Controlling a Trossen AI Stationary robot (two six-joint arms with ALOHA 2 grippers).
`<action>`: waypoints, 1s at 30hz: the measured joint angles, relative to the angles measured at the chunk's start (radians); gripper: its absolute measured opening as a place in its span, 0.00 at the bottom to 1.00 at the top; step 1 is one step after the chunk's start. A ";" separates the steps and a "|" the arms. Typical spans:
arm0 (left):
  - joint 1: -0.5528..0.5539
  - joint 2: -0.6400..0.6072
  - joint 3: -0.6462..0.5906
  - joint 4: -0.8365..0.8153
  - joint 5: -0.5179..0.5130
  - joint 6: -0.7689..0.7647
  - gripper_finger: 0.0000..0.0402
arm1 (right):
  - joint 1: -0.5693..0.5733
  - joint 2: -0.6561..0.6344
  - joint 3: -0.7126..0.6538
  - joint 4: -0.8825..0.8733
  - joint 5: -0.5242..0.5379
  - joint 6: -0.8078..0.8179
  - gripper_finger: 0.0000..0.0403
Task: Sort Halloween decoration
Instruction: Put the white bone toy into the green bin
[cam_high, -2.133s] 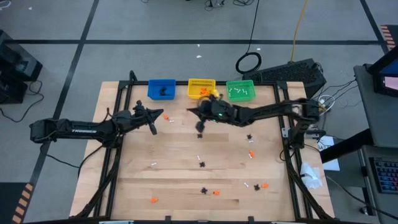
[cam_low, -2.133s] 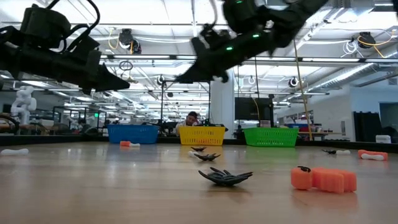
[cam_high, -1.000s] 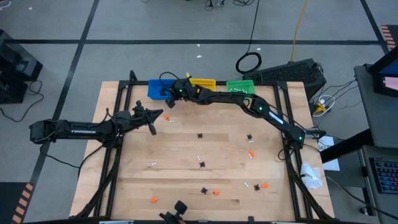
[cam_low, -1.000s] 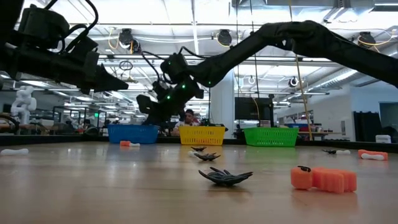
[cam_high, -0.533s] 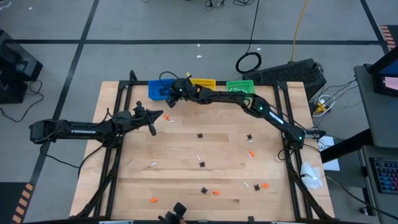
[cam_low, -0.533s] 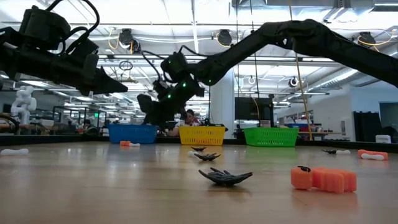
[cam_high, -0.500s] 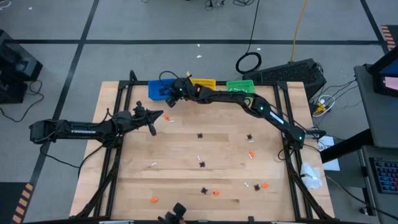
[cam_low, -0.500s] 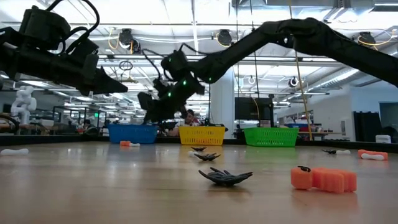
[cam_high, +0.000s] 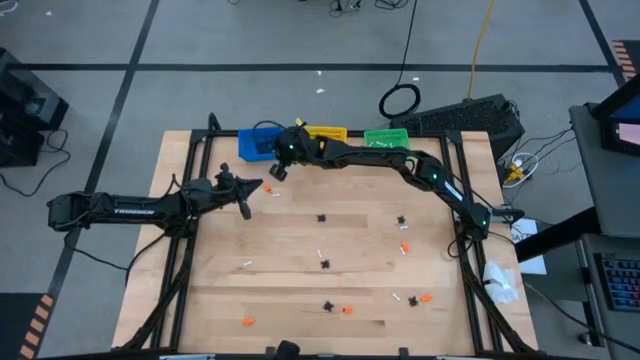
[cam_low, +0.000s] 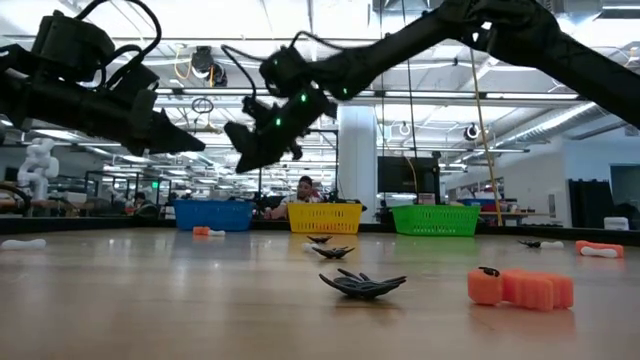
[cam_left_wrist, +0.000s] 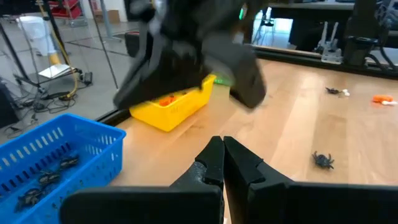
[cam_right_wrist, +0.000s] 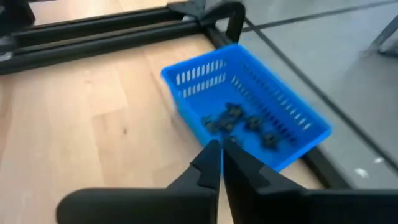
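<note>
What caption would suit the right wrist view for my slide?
Right gripper, fingers shut, above the wooden table beside the blue bin holding black spidery decorations.

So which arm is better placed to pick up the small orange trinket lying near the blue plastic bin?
Probably left. The left gripper, shut, hovers close beside the small orange trinket; the right gripper, also shut, reaches across from the far side by the blue plastic bin.

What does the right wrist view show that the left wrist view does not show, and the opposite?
Only the right wrist view shows the right gripper, shut and empty, from behind.

Only the left wrist view shows the shut left gripper, the yellow bin with orange trinkets, a black spider on the table and an orange piece.

Both show the blue bin with black spiders inside and the wooden table.
</note>
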 joint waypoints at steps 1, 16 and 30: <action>0.000 0.000 0.000 0.000 0.007 0.000 0.00 | 0.000 0.000 -0.032 0.038 -0.012 0.018 0.02; -0.006 0.000 0.003 -0.031 0.087 -0.002 0.00 | 0.086 -0.382 -0.770 0.535 -0.062 0.094 0.00; -0.098 0.168 0.089 -0.066 0.083 -0.001 0.00 | 0.268 -0.935 -1.261 0.135 0.037 0.234 0.00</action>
